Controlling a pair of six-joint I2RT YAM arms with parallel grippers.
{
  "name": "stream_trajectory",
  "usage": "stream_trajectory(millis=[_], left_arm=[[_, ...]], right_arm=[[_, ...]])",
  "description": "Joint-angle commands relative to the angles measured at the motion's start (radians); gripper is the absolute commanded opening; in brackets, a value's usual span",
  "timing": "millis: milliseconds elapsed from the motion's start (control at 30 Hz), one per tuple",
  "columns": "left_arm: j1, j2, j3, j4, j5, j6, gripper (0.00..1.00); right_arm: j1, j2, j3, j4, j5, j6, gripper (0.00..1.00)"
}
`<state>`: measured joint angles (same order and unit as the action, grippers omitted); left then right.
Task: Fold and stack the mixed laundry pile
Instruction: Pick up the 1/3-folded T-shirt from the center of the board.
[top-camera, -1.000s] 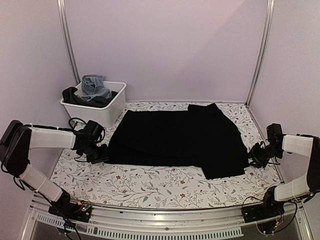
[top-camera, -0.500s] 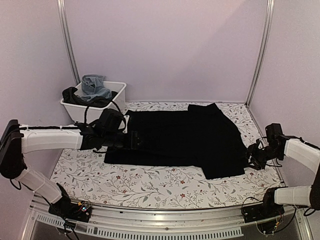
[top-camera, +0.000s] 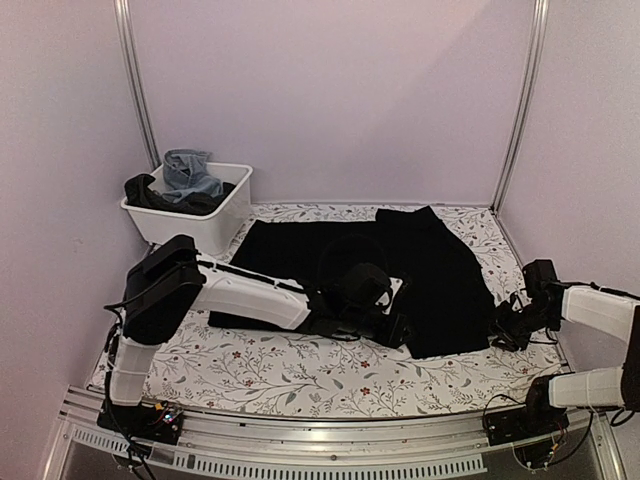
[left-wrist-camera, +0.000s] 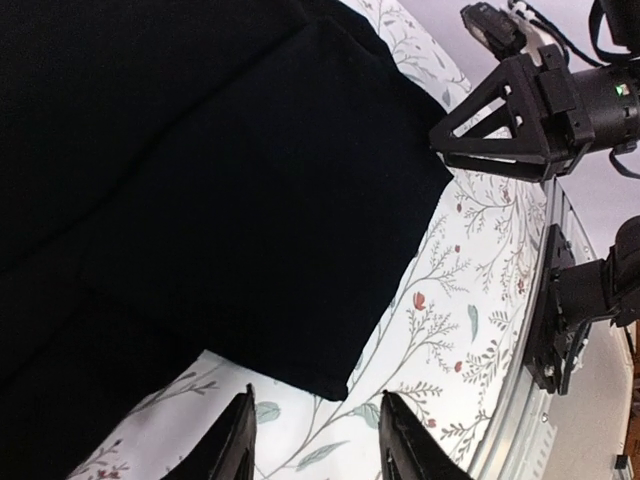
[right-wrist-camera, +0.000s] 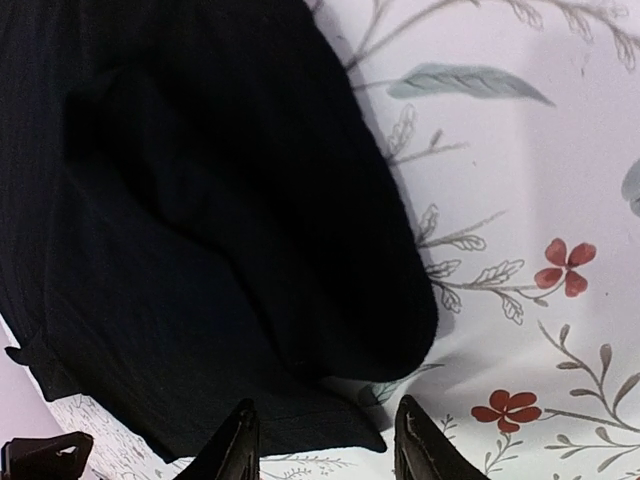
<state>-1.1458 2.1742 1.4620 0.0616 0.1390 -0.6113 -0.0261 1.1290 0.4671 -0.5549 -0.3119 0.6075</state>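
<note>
A large black cloth (top-camera: 440, 270) lies spread over the flowered table. My left arm reaches far to the right across it. My left gripper (top-camera: 401, 331) is open and empty at the cloth's near edge. In the left wrist view the open fingers (left-wrist-camera: 318, 440) straddle bare table just short of a cloth corner (left-wrist-camera: 335, 375). My right gripper (top-camera: 504, 328) is open at the cloth's right edge. In the right wrist view it (right-wrist-camera: 325, 445) faces a folded-over cloth edge (right-wrist-camera: 300, 300), holding nothing. Light blue jeans (top-camera: 190, 172) and dark clothes (top-camera: 148, 194) sit in the bin.
A white plastic bin (top-camera: 205, 228) stands at the back left corner. Metal frame posts rise at the back corners. The table's near edge has a metal rail (top-camera: 330, 430). My right gripper also shows in the left wrist view (left-wrist-camera: 510, 110).
My left arm has swept from the cloth's left edge rightward across it to its near right part. My right gripper has shifted slightly at the right edge.
</note>
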Motion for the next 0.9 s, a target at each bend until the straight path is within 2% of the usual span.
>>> stream_trajectory(millis=[0,133,267,467,567,733,867], left_arm=[[-0.022,0.071,0.076,-0.042,-0.016,0.006,0.42],[-0.034,0.128,0.111,-0.058,-0.019,-0.001,0.42],[-0.047,0.174,0.162,-0.109,-0.018,0.009,0.42],[-0.070,0.208,0.202,-0.148,-0.014,0.037,0.43],[-0.080,0.195,0.190,-0.171,-0.015,0.041,0.47],[-0.095,0.196,0.199,-0.228,-0.053,0.056,0.49],[-0.096,0.225,0.240,-0.284,-0.086,0.041,0.46]], right_arm=[[0.014,0.040,-0.029,0.039,0.001,0.010,0.44],[0.020,0.030,-0.037,0.034,0.003,0.013,0.44],[0.019,0.031,-0.035,0.032,-0.001,0.016,0.38],[0.018,0.031,-0.040,0.033,-0.031,0.014,0.13],[0.019,0.016,-0.044,0.033,-0.049,0.014,0.00],[0.019,-0.018,-0.042,0.033,-0.077,0.021,0.00],[0.019,-0.037,-0.032,0.023,-0.084,0.026,0.00]])
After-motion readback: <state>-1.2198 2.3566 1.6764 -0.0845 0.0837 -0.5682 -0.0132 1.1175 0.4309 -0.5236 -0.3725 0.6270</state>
